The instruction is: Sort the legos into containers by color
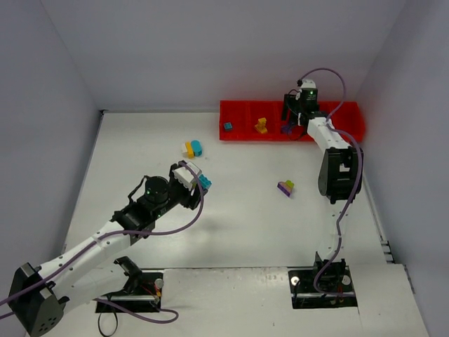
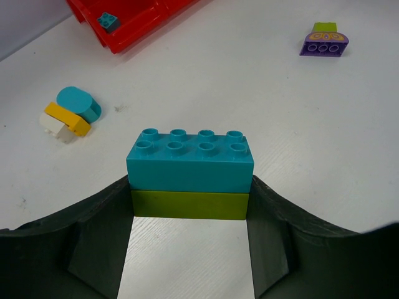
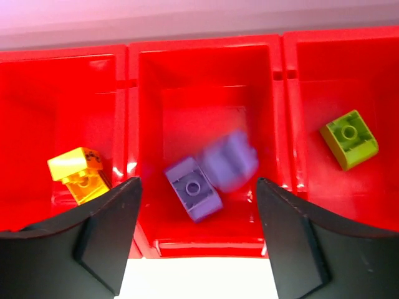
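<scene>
White table (image 1: 245, 232): left gripper (image 2: 190, 208) pinches teal-on-green stack (image 2: 190, 168); right gripper (image 3: 197, 193) spread wide over red tray (image 3: 206, 53). Under it 2 purple bricks (image 3: 194, 188), 1 blurred, share 1 compartment; yellow brick (image 3: 78, 174) and green brick (image 3: 349, 138) sit in the adjacent compartments.

Bright, even light, soft shadows; glare on red tray (image 3: 206, 68) walls; one purple brick (image 3: 232, 162) blurred.
</scene>
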You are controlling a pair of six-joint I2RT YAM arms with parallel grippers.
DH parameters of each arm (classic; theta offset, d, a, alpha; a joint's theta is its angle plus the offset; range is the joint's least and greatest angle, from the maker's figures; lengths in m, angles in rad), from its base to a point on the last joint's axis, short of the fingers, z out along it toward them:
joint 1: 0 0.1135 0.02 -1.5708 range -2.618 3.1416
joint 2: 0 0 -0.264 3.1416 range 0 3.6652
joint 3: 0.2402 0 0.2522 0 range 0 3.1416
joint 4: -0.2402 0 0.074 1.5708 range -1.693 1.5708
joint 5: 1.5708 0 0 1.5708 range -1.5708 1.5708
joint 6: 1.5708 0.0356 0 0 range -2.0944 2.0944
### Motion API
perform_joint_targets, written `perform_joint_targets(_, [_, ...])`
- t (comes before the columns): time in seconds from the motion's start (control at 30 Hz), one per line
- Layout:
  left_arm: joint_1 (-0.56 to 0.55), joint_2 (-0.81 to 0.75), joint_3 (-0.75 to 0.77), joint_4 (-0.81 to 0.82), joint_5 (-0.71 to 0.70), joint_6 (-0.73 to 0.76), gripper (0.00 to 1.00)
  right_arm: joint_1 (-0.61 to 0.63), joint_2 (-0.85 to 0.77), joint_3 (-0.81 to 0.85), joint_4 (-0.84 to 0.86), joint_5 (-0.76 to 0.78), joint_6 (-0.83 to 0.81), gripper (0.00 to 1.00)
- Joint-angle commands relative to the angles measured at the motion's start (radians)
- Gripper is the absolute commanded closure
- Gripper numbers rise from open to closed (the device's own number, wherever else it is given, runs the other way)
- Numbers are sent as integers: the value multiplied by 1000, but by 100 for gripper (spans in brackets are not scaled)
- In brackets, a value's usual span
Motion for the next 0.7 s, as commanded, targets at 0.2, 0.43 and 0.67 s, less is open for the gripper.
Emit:
perform_joint_targets(0.2, [-7, 38, 27, 109, 26, 61, 100, 20, -293, -78, 44, -253, 87, 29])
perform_joint_targets(0.43, [-3, 89, 71, 151, 29, 147, 100, 201, -534, -308, 41, -506, 174, 29])
perform_joint_targets(0.67, [-2, 118, 108, 166, 45, 176, 100, 341, -654, -473, 41, -695, 259, 28])
